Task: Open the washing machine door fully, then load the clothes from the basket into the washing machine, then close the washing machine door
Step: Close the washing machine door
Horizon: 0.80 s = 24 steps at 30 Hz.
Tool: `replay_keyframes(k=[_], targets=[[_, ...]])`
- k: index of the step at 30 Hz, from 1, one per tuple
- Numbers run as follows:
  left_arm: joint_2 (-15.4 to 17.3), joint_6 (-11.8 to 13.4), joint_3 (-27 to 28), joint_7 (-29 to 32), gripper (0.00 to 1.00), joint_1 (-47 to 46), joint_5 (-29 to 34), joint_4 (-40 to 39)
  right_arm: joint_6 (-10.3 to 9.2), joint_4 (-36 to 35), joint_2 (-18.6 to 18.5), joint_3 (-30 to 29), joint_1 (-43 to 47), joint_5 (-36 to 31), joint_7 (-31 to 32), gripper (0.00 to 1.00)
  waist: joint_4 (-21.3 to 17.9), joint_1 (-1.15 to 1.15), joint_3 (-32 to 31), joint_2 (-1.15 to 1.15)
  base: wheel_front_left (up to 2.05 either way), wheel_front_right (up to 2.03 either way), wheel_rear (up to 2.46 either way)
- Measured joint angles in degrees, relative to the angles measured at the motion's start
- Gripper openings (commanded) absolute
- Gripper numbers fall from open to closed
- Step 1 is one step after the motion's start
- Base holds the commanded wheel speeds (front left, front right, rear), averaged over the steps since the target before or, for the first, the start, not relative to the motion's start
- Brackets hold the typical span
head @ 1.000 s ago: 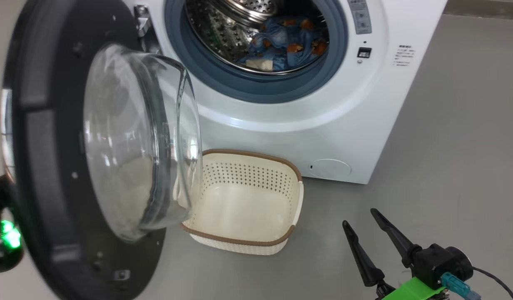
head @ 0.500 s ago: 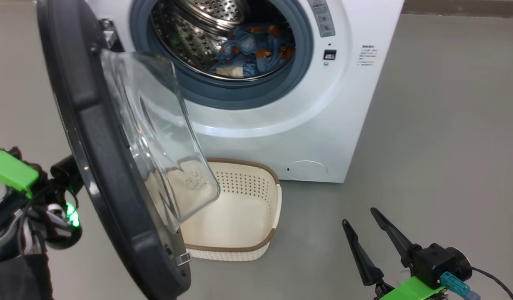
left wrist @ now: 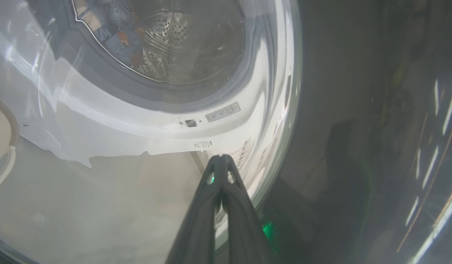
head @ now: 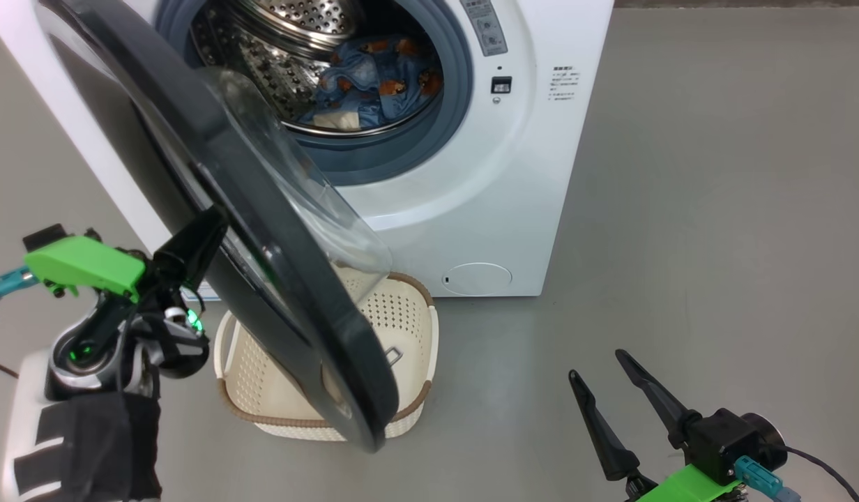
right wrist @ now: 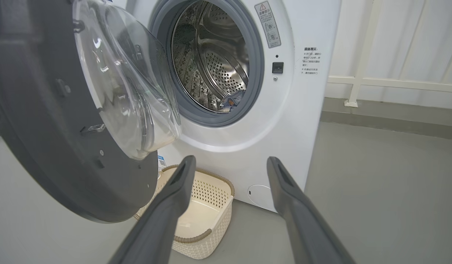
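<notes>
A grey floor (head: 715,209) runs under everything, and in the right wrist view a pale panelled wall with a white rail stands behind it. At the far left of the head view the left gripper (head: 210,223) reaches up from its green bracket with its two dark fingers pressed together, pinching nothing. Their tips lie against the outer face of the washing machine door (head: 318,328), and the left wrist view places them where the clear glass meets the glossy black rim. The door stands partly swung out from its hinge, slanting across the opening, with its glass bowl bulging toward the washing machine (head: 499,209). Below the door's lower edge the basket (head: 408,317) sits on the floor just in front of the machine, partly hidden by the rim; the right wrist view shows its bare cream bottom. Inside the grey rubber seal (head: 452,104), the clothes (head: 381,84) lie low in the perforated steel drum (head: 276,56), the blue garment with orange prints on top and a scrap of cream at its front edge. At the lower right the right gripper (head: 598,362) hangs over bare floor, well apart from the machine, its fingers spread wide and holding nothing
</notes>
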Motion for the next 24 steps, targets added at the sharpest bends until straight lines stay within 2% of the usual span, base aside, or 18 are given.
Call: replay_keyframes(k=[5, 12, 24], targets=[[0.0, -2.8, -1.9, -2.4, 0.0, -1.9, -1.3, 4.0, 0.0, 0.0, -0.4, 0.0, 0.0, 0.0, 0.0, 1.0, -0.7, 0.0, 0.0, 0.0, 0.0, 0.0, 0.0], [0.0, -5.2, -4.2, -4.7, 0.0, -3.4, -2.8, 8.9, 0.0, 0.4, -0.5, 1.3, -0.1, 0.0, 0.0, 1.0, -1.6, 0.0, -0.3, 0.0, 0.0, 0.0, 0.0], [0.0, -6.7, -6.2, -6.9, 0.0, -5.4, -4.3, 14.0, 0.0, 0.8, -0.6, 1.8, -1.2, 0.1, 0.0, 1.0, -3.5, 0.0, -1.0, 0.0, 0.0, 0.0, 0.0]])
